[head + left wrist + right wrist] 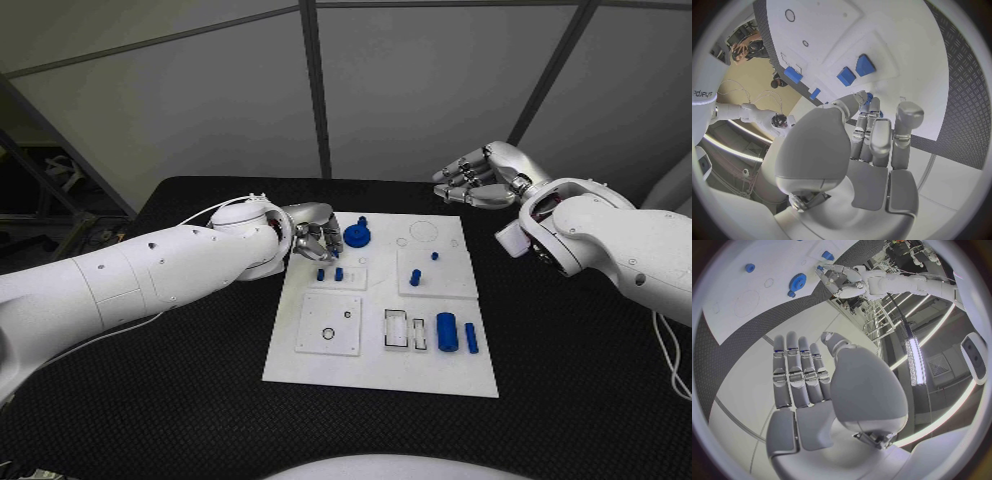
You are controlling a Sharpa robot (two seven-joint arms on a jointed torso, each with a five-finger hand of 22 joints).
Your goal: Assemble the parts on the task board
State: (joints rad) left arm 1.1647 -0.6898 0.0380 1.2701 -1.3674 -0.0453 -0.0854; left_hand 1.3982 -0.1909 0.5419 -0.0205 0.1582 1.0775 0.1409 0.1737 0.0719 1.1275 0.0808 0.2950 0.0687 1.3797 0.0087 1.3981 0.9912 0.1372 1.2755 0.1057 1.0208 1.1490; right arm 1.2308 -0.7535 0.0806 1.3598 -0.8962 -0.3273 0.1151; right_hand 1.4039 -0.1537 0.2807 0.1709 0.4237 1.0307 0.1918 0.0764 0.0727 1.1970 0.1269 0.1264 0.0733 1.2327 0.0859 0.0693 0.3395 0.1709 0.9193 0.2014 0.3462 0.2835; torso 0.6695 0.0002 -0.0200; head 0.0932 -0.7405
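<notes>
In the head view, the white task board (378, 345) is seen lying in the middle of the black counter (577, 350). The left robot hand (309, 238) is lowered over the board's far-left corner region, its fingers curled downward beside a blue gear (356, 237). Just below the fingertips, two small blue pegs (329, 273) are seen standing on a raised square plate. Further right, two more small blue pieces (423, 270) are set on a second square plate. Toward the near edge of the board, a blue cylinder (447, 332) and a thin blue pin (472, 337) are laid side by side, next to a pair of rectangular slots. The right robot hand (476, 176) is held above the counter beyond the board's far right corner, well apart from every part; its fingers are held out nearly straight and nothing is held in it.

In the left wrist view, the left robot hand (870, 137) is seen from behind, with its fingers brought close together and pointed down at the board. A small blue part (869, 97) is glimpsed at the fingertips; whether it is pinched or merely touched cannot be told. Two blue blocks (856, 70) are seen just beyond the fingers.

In the right wrist view, the right robot hand (807, 375) is shown with fingers side by side and nothing in the palm. The gear (797, 281) and the left robot hand (837, 277) are visible in the distance.
</notes>
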